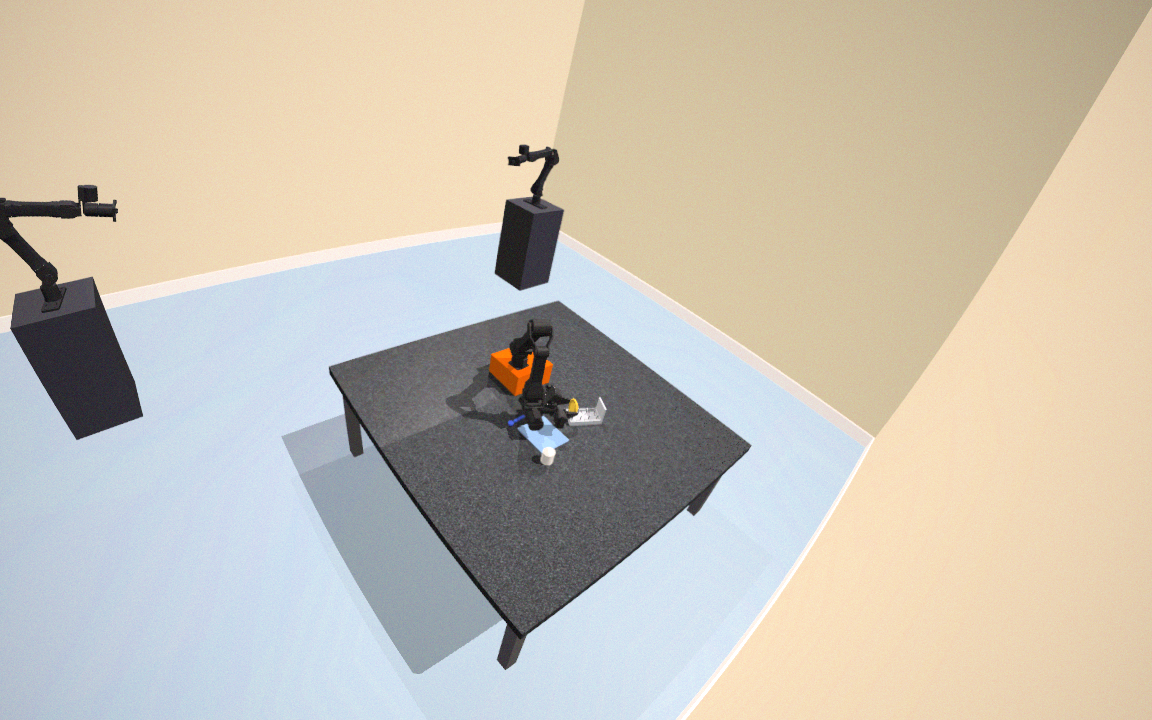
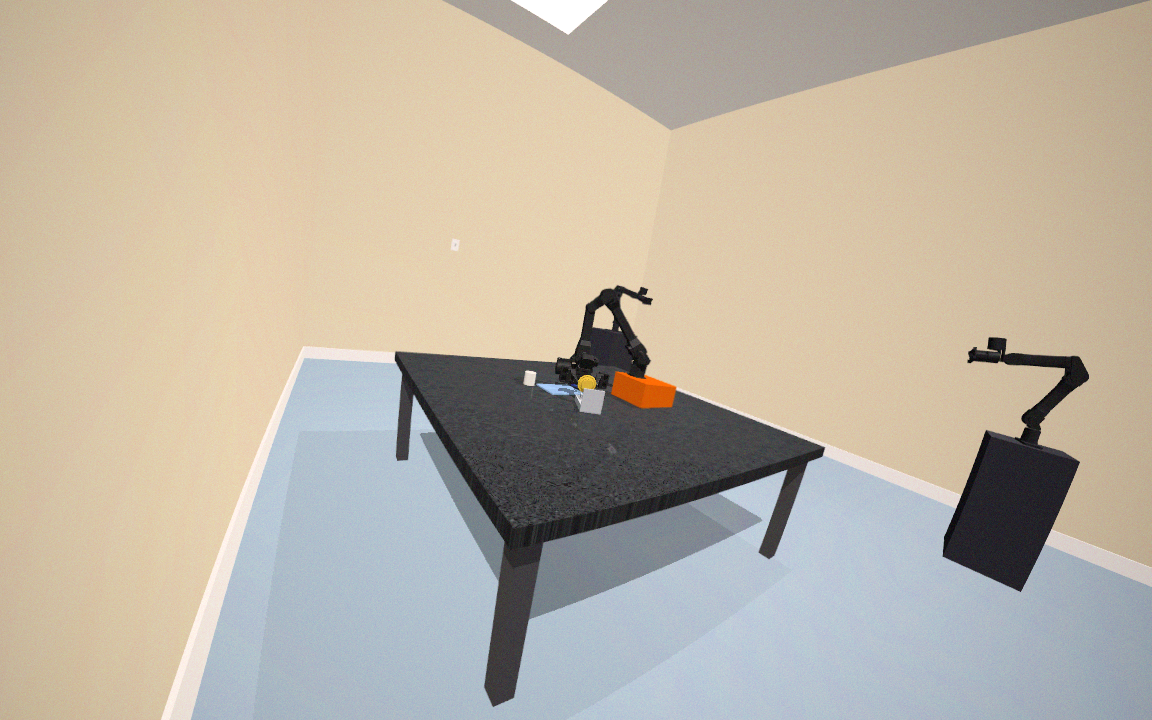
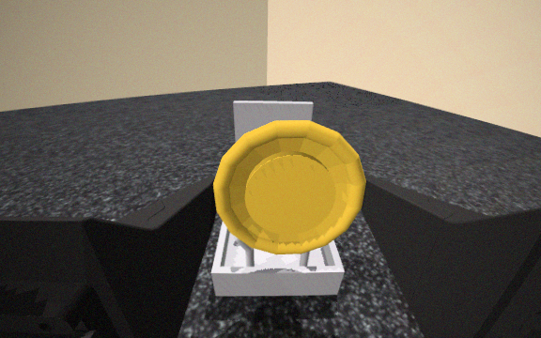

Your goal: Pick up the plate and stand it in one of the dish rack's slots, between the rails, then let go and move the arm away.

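The yellow plate (image 1: 573,406) (image 2: 586,383) (image 3: 294,192) is held upright, its round face toward the wrist camera. My gripper (image 3: 287,183) is shut on the plate, one black finger at each side of its rim. The white dish rack (image 1: 601,410) (image 2: 592,402) (image 3: 277,284) stands on the table, with a tall panel at its far end and low rails inside. In the wrist view the plate's lower edge overlaps the rack's near half and hides part of the rails and panel. The plate appears above the near end; the exact gap cannot be told.
A light blue mat (image 1: 549,436) (image 2: 551,389) lies beside the rack, under the arm. A white cup (image 1: 547,456) (image 2: 529,378) stands near the mat's edge. A small dark blue object (image 1: 516,420) lies near the mat. The arm's orange base (image 1: 507,374) (image 2: 641,390) stands behind.
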Robot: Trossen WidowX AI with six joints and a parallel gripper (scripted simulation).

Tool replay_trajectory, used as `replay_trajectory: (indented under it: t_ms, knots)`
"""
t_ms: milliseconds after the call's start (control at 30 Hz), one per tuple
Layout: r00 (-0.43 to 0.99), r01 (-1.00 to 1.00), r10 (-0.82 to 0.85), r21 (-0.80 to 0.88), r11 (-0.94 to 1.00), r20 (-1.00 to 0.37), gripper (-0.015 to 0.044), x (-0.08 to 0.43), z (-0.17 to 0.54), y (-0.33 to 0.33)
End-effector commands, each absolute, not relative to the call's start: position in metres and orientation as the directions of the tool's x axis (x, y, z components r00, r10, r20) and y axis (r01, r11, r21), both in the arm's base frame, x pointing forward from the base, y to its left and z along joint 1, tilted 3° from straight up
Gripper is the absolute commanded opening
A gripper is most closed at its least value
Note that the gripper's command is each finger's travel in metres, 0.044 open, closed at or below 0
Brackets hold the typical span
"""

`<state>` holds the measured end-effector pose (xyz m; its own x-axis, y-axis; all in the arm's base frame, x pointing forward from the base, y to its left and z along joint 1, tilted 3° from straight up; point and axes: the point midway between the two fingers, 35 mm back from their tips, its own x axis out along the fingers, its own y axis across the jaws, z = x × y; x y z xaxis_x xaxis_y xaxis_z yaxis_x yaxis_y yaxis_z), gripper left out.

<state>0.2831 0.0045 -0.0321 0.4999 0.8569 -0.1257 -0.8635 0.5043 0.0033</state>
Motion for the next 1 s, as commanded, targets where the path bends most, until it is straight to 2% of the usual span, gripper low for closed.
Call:
replay_trajectory:
  t_ms: [0,967]
  knots:
    - [0.498,-0.864,0.858,0.014,0.504,-0.124,0.0,0.283,-0.032,0.008]
    - [0.5,-0.864,0.856,-0.002,0.504,-0.128,0.0,0.292,-0.032,0.027]
